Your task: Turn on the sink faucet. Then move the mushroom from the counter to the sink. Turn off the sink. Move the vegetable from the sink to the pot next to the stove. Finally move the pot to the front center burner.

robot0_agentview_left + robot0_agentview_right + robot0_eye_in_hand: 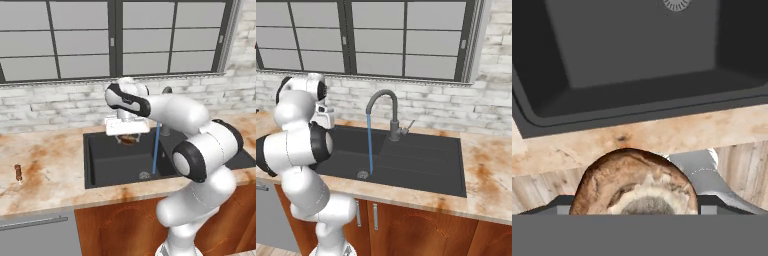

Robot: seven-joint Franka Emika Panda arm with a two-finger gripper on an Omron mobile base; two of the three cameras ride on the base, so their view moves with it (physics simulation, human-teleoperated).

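One mushroom [637, 182] sits pinched between the jaws of the gripper [128, 134], held above the front part of the sink [112, 162], left of the running faucet [383, 107].

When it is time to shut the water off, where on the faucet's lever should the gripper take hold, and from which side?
Probably the lever's free end, approached from the front over the sink ledge. It is a thin rod slanting up and out from the faucet stem, away from the water stream, so the jaws can close across it.
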